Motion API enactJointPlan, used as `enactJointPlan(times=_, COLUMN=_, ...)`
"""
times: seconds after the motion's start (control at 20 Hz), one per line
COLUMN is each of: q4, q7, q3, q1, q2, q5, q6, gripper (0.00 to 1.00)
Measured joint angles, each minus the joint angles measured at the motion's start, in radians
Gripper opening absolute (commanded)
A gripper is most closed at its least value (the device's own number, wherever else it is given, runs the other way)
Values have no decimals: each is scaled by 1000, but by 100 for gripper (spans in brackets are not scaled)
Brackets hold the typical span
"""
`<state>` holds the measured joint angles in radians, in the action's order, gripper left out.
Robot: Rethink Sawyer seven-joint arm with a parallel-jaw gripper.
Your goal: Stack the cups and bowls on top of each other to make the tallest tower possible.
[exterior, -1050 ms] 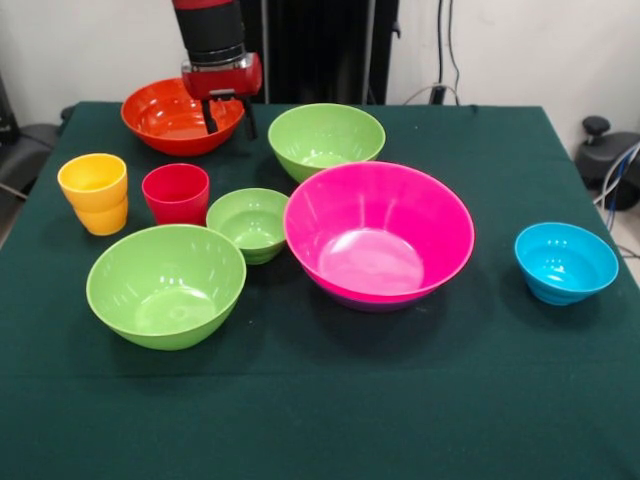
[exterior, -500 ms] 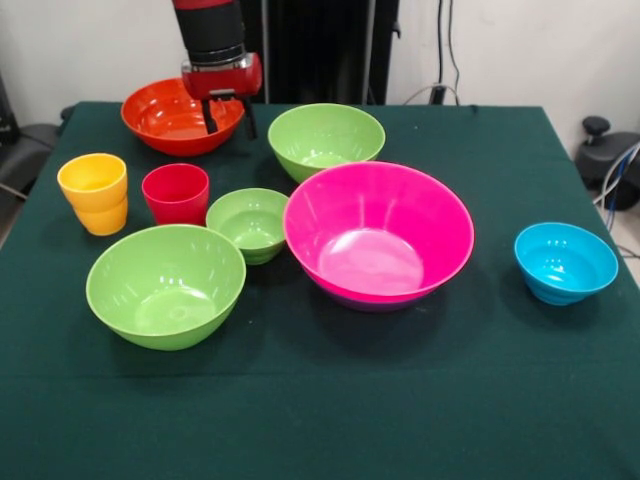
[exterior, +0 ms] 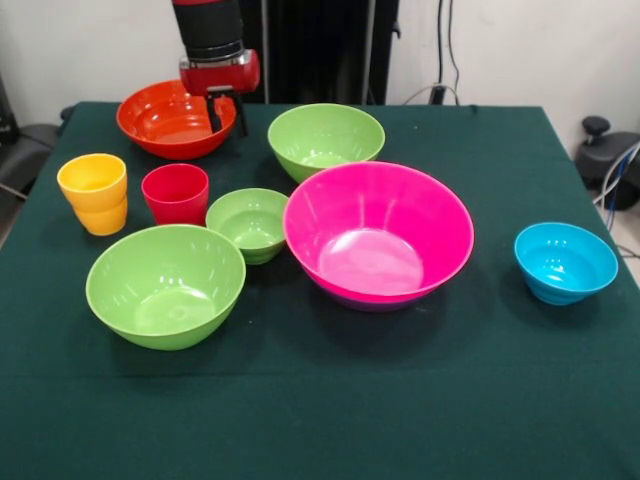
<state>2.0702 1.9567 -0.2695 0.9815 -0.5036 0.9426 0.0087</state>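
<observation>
A: Where's the claw (exterior: 226, 112)?
B: At eleven o'clock, fingers gripping the right rim of the glossy wide orange plastic bowl (exterior: 165, 122).
A: The glossy hot pink plastic bowl (exterior: 378, 234)?
B: Mid-counter (exterior: 420, 400), atop a purple one.

Dark green tablecloth (exterior: 330, 420) over table; black cables (exterior: 445, 50) on white wall; black knob (exterior: 597, 127) at right.

Bowls, all glossy smooth plastic with window glare on the inner walls: hot pink bowl (exterior: 378, 236), sky blue bowl (exterior: 565, 262), orange bowl (exterior: 168, 118) and three lime green bowls (exterior: 166, 285). Yellow cup (exterior: 94, 192) and red cup (exterior: 176, 193): same shiny plastic. Table (exterior: 320, 400) covered in matt dark green cloth, faintly creased near the front.
</observation>
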Motion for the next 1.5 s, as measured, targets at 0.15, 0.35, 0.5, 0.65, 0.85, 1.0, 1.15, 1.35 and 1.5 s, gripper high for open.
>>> enactJointPlan(times=0.15, q4=0, q7=0, q3=0, q1=-3, q2=-4, q5=0, q6=0, gripper=0)
enactJointPlan(times=0.35, q4=0, q7=0, q3=0, q1=-4, q2=-3, q5=0, q6=0, gripper=0)
enactJointPlan(times=0.5, q4=0, q7=0, q3=1, q1=-6, q2=-3, q5=0, q6=0, gripper=0)
enactJointPlan(times=0.65, q4=9, q7=0, q3=-3, q1=-6, q2=-21, q5=-4, q6=1, gripper=0)
enactJointPlan(times=0.85, q4=77, q7=0, q3=-55, q1=28, q2=-124, q5=-70, q6=35, gripper=0)
enactJointPlan(times=1.0, q4=156, q7=0, q3=-144, q1=94, q2=-254, q5=-188, q6=102, gripper=0)
enactJointPlan(times=1.15, q4=220, q7=0, q3=-234, q1=159, q2=-369, q5=-316, q6=170, gripper=0)
enactJointPlan(times=1.35, q4=305, q7=0, q3=-380, q1=254, q2=-556, q5=-534, q6=280, gripper=0)
enactJointPlan(times=1.5, q4=335, q7=0, q3=-449, q1=287, q2=-644, q5=-625, q6=327, gripper=0)
